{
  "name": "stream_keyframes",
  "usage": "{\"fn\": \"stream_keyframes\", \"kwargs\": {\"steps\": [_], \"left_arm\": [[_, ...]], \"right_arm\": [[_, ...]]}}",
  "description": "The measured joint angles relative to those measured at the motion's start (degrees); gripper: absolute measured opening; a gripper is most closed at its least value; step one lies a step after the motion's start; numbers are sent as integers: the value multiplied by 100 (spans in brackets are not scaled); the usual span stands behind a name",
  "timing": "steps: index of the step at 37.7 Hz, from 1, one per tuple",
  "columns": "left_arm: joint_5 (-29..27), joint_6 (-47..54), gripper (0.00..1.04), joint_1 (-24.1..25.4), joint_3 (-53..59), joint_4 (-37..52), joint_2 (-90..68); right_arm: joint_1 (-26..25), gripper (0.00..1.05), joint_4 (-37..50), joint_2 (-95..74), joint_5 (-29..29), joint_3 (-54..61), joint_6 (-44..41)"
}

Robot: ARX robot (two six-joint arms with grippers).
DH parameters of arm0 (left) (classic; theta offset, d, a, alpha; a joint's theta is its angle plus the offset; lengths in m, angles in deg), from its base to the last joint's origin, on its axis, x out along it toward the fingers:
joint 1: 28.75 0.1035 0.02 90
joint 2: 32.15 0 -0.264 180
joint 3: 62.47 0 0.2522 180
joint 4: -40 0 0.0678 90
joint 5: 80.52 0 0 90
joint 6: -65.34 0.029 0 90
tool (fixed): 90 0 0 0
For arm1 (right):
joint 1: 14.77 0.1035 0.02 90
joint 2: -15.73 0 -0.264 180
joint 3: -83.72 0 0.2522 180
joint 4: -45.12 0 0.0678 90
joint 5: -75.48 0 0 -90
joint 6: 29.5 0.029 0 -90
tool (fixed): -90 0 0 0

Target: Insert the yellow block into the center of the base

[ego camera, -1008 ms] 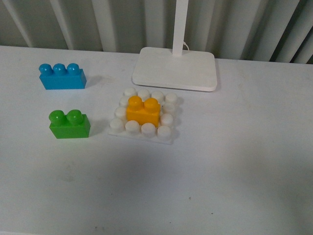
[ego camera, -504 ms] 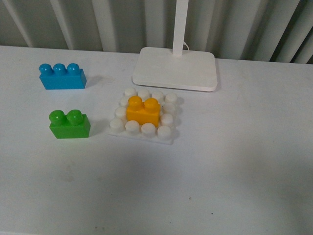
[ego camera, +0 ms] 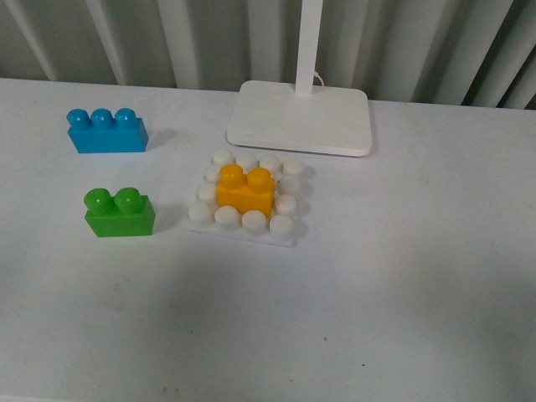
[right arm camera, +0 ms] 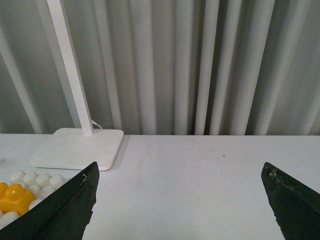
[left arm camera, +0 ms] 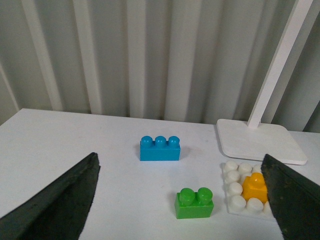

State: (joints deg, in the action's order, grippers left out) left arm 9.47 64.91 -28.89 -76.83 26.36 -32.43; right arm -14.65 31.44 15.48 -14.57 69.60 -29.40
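Since nothing's moved lately, I call it done: orange-yellow two-stud plastic brick [ego camera: 245,192] seated mid white studded square base plate [ego camera: 287,230]; both tools spread open, empty.

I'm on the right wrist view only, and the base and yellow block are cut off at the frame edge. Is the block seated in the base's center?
Observer: Yes. In the front view the yellow block sits mid-base, with white studs ringing it on every side.
Operator: Anything beside the base?
Observer: A green block stands apart on the base's left, with a blue block farther back.
Operator: And the left pincer?
Observer: The left pincer is open and empty, with the blocks ahead of it.
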Motion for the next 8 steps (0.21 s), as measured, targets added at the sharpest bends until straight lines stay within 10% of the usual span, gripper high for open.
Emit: {"fn": "stream_keyframes", "kwargs": {"steps": [8], "left_arm": [[0,15,98,0,0,0,0]], "right_arm": [[2,95,0,0,0,0,0]]}}
